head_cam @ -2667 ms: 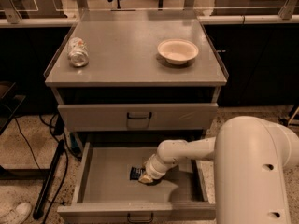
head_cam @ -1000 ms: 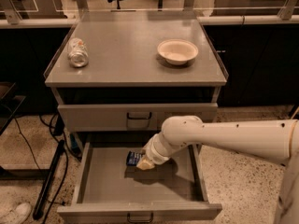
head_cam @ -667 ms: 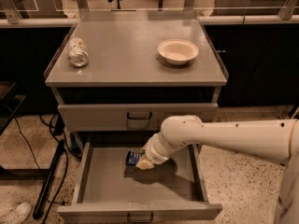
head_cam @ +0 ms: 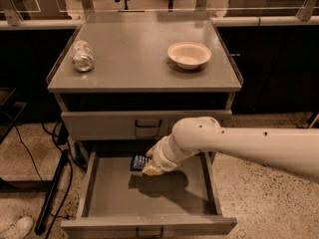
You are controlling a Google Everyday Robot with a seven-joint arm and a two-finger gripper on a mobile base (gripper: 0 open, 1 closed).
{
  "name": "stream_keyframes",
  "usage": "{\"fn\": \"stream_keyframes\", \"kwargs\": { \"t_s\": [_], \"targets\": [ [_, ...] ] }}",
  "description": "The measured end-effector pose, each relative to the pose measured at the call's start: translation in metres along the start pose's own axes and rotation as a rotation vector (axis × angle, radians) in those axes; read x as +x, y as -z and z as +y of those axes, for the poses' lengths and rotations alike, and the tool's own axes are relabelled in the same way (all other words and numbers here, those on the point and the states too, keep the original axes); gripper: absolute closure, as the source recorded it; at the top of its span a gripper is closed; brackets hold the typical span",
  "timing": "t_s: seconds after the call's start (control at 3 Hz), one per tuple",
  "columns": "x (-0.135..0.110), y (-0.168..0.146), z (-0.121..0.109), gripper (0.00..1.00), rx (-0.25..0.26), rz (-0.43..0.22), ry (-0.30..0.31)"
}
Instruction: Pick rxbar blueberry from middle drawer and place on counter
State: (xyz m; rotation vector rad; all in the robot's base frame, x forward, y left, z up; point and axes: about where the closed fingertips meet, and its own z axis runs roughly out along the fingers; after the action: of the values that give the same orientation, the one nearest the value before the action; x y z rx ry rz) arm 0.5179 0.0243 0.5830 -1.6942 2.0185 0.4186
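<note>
The middle drawer (head_cam: 109, 198) is pulled open below the counter (head_cam: 134, 59). My gripper (head_cam: 148, 166) hangs inside the drawer's upper part, above its floor, at the end of the white arm coming in from the right. It is shut on the rxbar blueberry (head_cam: 139, 162), a small dark bar whose end sticks out to the left of the fingers. The bar is lifted off the drawer floor; a shadow lies beneath it.
A cream bowl (head_cam: 189, 54) sits on the counter's right half and a silvery can (head_cam: 82, 56) lies on its left half. The top drawer (head_cam: 147, 124) is closed. Cables and a dark stand sit on the floor at left.
The gripper with the bar has risen from the drawer floor and moved slightly left and back; it is still moving.
</note>
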Motion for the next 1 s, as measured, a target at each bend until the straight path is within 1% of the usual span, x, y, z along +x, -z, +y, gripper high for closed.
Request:
{"fn": "stream_keyframes", "kwargs": {
  "t_s": [0.33, 0.67, 1.0],
  "targets": [
    [-0.0283, 0.0324, 0.0053, 1.0, 0.039, -0.001, 0.06],
    [-0.031, 0.0358, 0.0045, 1.0, 0.046, -0.001, 0.066],
    [-0.034, 0.0373, 0.0035, 1.0, 0.035, -0.021, 0.076]
  ]
}}
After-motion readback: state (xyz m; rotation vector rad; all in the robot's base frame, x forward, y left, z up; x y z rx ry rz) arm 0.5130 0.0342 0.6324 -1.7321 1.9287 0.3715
